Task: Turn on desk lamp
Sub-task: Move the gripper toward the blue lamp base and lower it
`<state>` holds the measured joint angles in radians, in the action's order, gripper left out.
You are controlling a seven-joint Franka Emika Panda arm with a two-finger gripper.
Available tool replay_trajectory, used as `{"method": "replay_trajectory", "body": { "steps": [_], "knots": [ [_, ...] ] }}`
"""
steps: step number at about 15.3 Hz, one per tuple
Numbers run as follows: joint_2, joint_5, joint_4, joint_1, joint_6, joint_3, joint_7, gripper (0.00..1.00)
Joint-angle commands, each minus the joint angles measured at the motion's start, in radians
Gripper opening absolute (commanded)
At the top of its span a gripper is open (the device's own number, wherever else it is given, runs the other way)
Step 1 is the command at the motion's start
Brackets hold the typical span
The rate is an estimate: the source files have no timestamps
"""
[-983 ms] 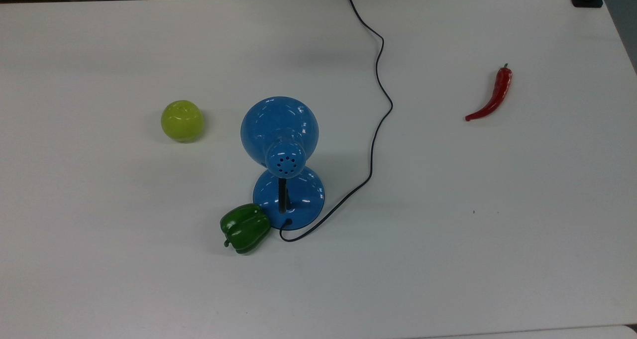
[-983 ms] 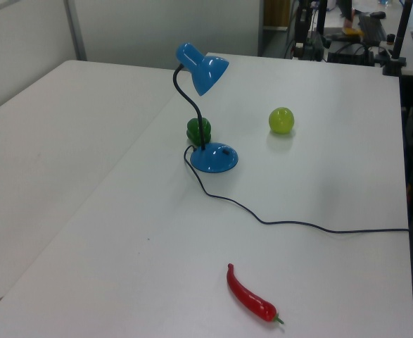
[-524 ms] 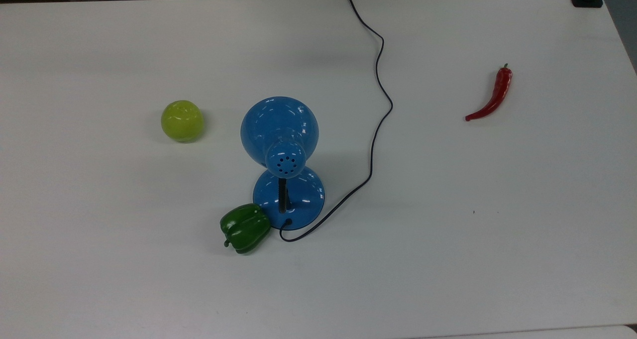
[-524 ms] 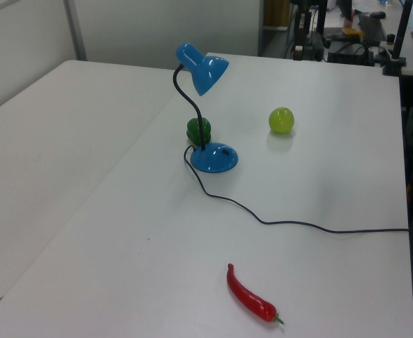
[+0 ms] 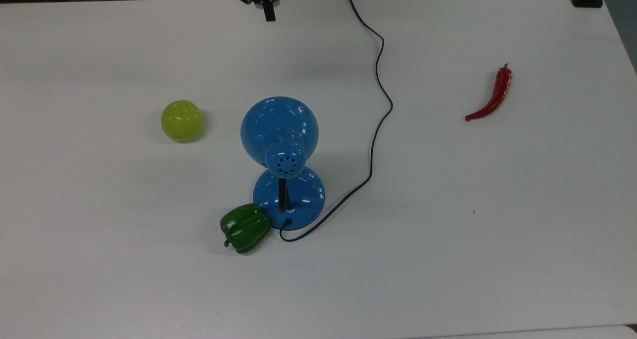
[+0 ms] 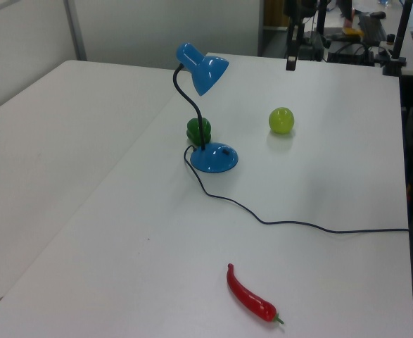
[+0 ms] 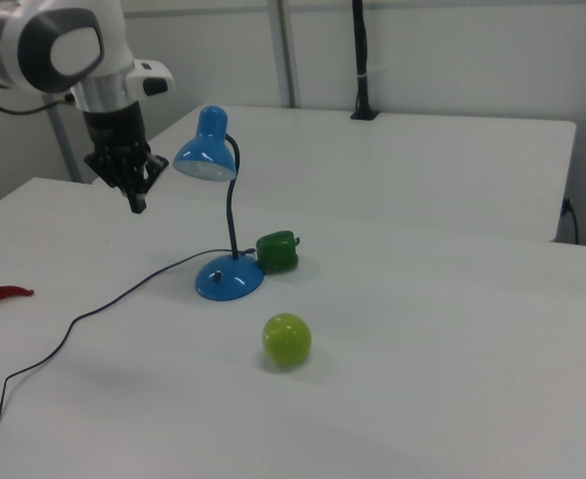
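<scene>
Blue desk lamp (image 5: 281, 150) stands unlit, green pepper (image 5: 245, 228) touching its base. My gripper (image 7: 136, 200), fingers pressed together, hangs well apart, off to one side of its cord (image 5: 378, 105); snagging that could tip the lamp.

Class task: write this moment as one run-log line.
gripper: shut, in the air, apart from lamp | lamp: upright, unlit, untouched | green pepper: against lamp base | switch: not yet pressed

I work in a lab room. Big white tables (image 7: 452, 329) stand side by side with plain pale walls (image 7: 452, 50) behind them, and toy food lies on my table, like a green pepper (image 5: 245, 228) and a red chili (image 5: 492, 98).
</scene>
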<state>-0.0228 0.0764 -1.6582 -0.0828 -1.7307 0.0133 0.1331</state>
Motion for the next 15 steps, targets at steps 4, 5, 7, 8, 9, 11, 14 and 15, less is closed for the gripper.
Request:
{"method": "replay_trajectory", "body": {
  "steps": [4, 5, 7, 8, 9, 11, 14, 15],
  "knots": [
    [-0.006, 0.017, -0.121, -0.026, -0.177, 0.000, 0.008, 0.00],
    [-0.011, 0.017, -0.135, -0.028, -0.206, -0.001, 0.008, 0.00],
    [-0.028, 0.016, -0.162, -0.029, -0.262, -0.001, -0.012, 0.00],
    [-0.035, 0.016, -0.185, -0.029, -0.311, -0.004, -0.030, 0.00],
    [-0.038, 0.016, -0.211, -0.029, -0.372, -0.010, -0.052, 0.00],
    [-0.051, 0.013, -0.254, -0.032, -0.472, -0.016, -0.082, 0.00],
    [-0.098, 0.005, -0.270, -0.051, -0.573, -0.016, -0.093, 0.00],
    [-0.115, 0.005, -0.270, -0.051, -0.611, -0.016, -0.101, 0.00]
  ]
}}
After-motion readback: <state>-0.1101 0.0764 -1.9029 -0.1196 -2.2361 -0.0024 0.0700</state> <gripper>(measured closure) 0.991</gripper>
